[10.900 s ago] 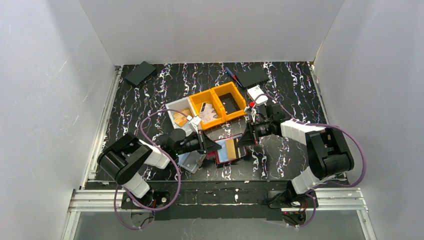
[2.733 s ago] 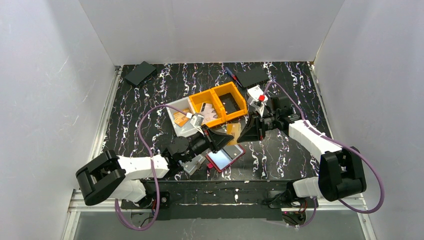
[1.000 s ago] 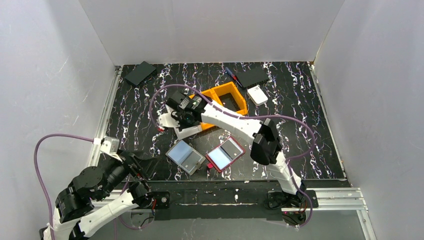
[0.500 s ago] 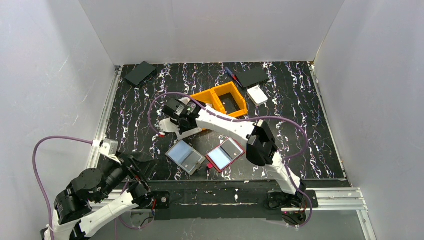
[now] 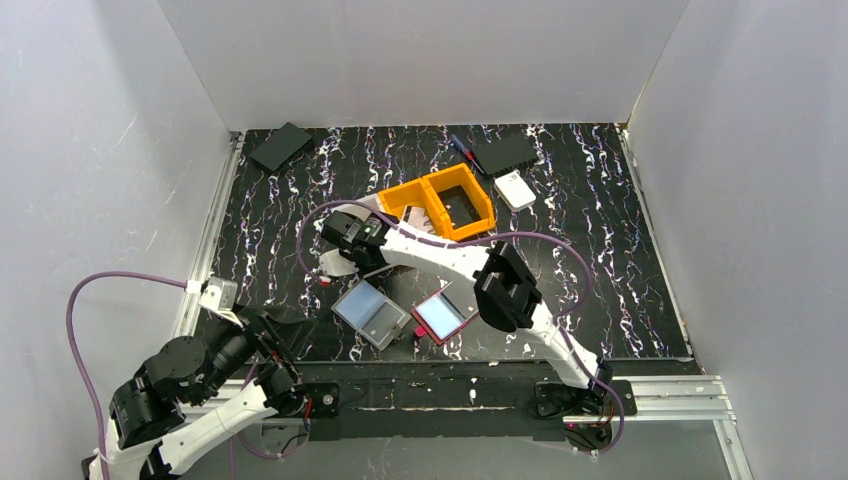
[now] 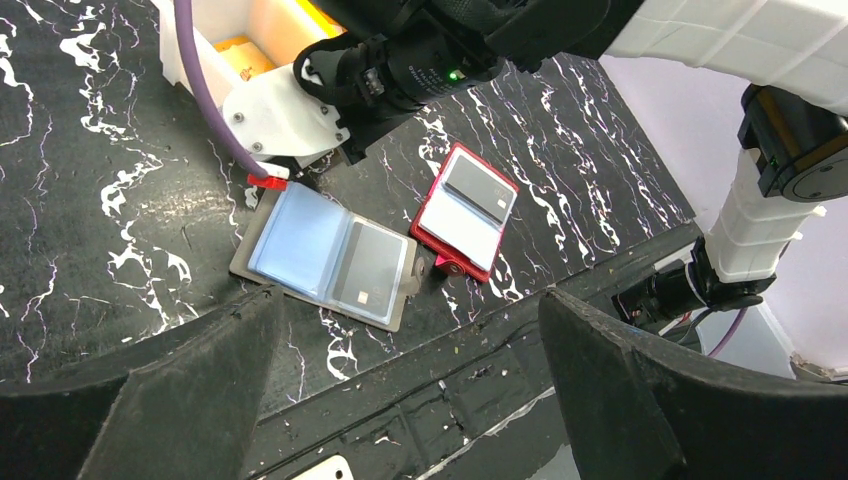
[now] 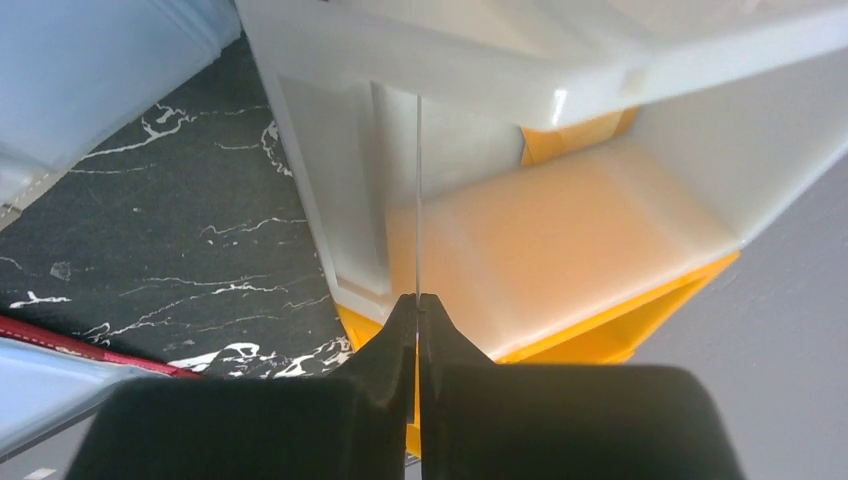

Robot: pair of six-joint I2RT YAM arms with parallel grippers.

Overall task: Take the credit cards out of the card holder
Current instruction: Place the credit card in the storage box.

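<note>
- The white bin [image 7: 340, 200] sits just beyond my right gripper [image 7: 418, 298], placed for the drop.
- The red card holder [image 6: 465, 210] lies open ahead of my left gripper [image 6: 410, 295], whose fingers are spread wide and empty.
- A credit card [image 7: 418, 200] is pinched edge-on between my closed right fingers.

The red card holder [image 6: 465, 212] lies open and flat on the desk [image 6: 100, 200], a dark grey credit card [image 6: 480, 188] in its far half. A second card [image 7: 418, 200], seen edge-on, is pinched in the right gripper's [image 7: 418, 300] jaws.

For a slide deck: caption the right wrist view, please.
Right gripper shut on a credit card, seen edge-on, at the white bin.
</note>
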